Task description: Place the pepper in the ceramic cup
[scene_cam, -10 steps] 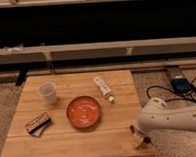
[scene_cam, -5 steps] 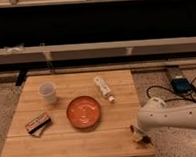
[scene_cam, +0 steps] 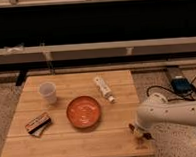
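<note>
The white ceramic cup (scene_cam: 47, 91) stands upright at the back left of the wooden table (scene_cam: 70, 145). My gripper (scene_cam: 137, 133) hangs from the white arm (scene_cam: 169, 113) and is down at the table's front right corner, far from the cup. A small dark reddish bit shows at the gripper's tip. I cannot tell whether it is the pepper, and I see no pepper anywhere else on the table.
A round orange-red bowl (scene_cam: 84, 112) sits mid-table. A white oblong bottle (scene_cam: 104, 88) lies behind it to the right. A brown-and-black block (scene_cam: 38, 123) lies at the front left. Cables and a blue box (scene_cam: 180, 84) lie on the floor to the right.
The gripper has stayed at the table's front right corner, shifting only slightly. Nothing on the table has moved.
</note>
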Tool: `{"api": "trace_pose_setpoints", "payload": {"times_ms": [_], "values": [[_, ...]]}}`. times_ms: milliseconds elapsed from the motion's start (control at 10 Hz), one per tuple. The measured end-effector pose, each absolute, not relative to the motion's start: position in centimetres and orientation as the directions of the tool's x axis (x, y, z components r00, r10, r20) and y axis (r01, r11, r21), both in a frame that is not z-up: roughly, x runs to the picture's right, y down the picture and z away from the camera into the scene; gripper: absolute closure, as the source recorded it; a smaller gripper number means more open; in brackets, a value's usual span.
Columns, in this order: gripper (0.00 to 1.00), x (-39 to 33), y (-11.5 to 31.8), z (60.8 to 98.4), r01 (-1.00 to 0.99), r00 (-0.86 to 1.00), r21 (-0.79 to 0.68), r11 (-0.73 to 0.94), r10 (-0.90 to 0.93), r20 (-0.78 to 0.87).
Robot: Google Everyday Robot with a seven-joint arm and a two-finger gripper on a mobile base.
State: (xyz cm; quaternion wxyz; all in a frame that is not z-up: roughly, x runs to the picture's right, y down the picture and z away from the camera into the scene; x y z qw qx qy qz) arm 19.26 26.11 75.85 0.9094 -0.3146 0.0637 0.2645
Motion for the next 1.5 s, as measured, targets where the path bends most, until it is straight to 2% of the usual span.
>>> {"api": "trace_pose_setpoints", "payload": {"times_ms": [800,1000,1200,1500], "values": [[1.0,6.7,17.6,73.4,-0.247,0.946,-0.635,0.732,0.323,0.005],[1.0,-0.1,15.2,71.7,-0.078,0.956,-0.656,0.751,0.242,0.164],[1.0,-2.1,14.0,70.6,-0.006,0.946,-0.665,0.747,0.221,0.239],[1.0,-2.4,14.0,70.4,0.008,0.943,-0.668,0.744,0.216,0.251]]}}
